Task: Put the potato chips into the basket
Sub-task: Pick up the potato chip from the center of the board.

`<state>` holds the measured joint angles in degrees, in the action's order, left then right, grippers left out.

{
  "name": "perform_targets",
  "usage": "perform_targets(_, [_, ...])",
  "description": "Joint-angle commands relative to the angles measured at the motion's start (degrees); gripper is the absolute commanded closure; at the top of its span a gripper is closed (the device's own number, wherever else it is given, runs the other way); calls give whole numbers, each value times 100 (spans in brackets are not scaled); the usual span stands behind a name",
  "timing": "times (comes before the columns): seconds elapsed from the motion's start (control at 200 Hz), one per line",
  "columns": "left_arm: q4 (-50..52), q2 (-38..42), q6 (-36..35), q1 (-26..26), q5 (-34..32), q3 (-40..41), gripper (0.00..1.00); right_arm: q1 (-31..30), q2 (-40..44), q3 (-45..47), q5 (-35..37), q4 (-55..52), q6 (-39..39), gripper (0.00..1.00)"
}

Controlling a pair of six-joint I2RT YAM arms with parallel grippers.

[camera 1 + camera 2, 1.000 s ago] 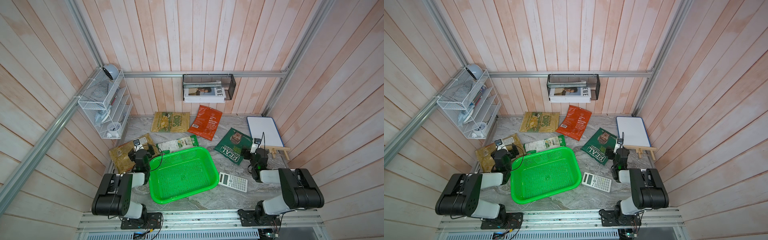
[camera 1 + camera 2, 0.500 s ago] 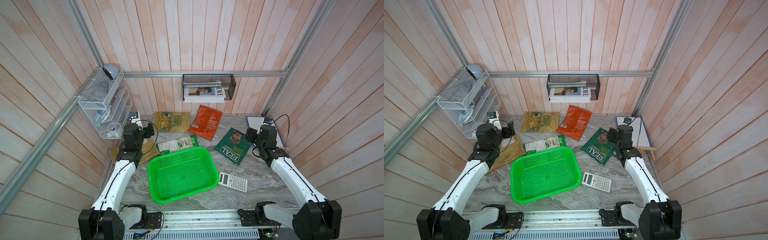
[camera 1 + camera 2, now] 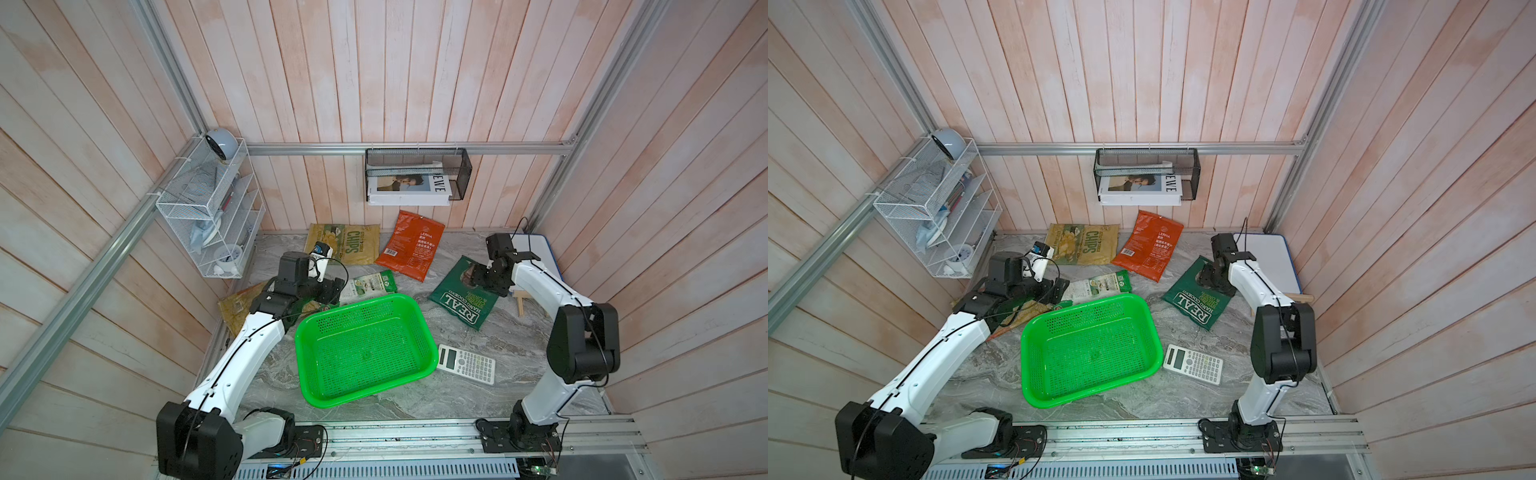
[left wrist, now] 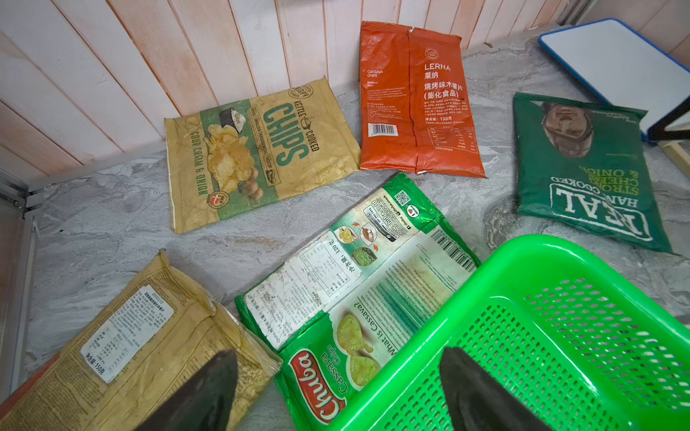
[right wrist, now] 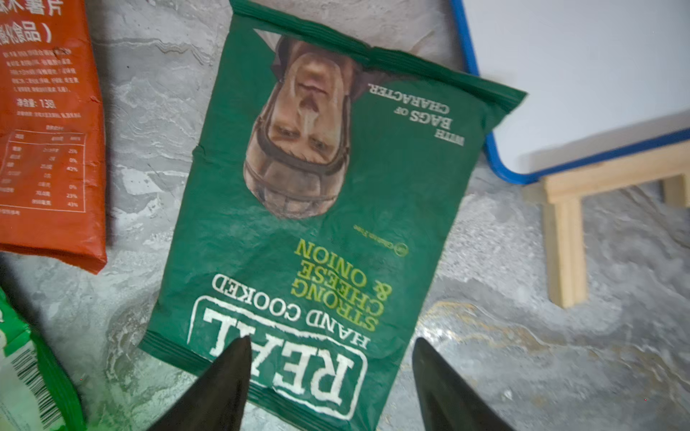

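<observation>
The green basket (image 3: 365,349) sits mid-counter, a white calculator (image 3: 467,365) just beside its near right corner. All five bags lie outside it: the tan CHIPS bag (image 3: 349,247) and orange-red bag (image 3: 411,249) along the counter's back edge, the REAL bag (image 3: 463,303) toward the right edge, the Chuba bag (image 3: 370,284) against the basket's far rim, and the mustard-brown bag (image 3: 237,305) near the left edge, half hidden under the left arm. The right arm covers part of the whiteboard (image 3: 1281,259). The left gripper (image 4: 338,352) hangs with jaws spread wide over the Chuba bag and basket corner, gripping nothing. The right gripper (image 5: 331,340) holds its jaws apart over the REAL bag; contact is unclear.
</observation>
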<state>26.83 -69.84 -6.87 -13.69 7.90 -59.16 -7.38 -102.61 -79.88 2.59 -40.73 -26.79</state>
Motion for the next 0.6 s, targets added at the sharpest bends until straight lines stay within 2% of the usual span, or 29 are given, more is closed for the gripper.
perform_targets(0.0, [58,66,-174,-28,71,-46,9,-26,-568,-585,-345,-714,-20,29])
perform_targets(0.175, [-19,39,-183,-58,56,10,10,-35,-1468,-1236,-742,-800,-179,33])
perform_targets(0.35, [5,-11,-218,-72,-42,9,10,-53,-1938,-1292,-742,-636,-292,38])
perform_targets(0.46, [2,-3,-251,-72,-77,29,10,-53,-2095,-1227,-804,-640,-253,56])
perform_targets(0.51, [-29,-8,-256,-78,-94,35,10,-62,-2063,-1162,-759,-620,-240,60])
perform_targets(0.595, [-77,-20,-286,-81,-126,53,10,-71,-1946,-1023,-658,-585,-163,77])
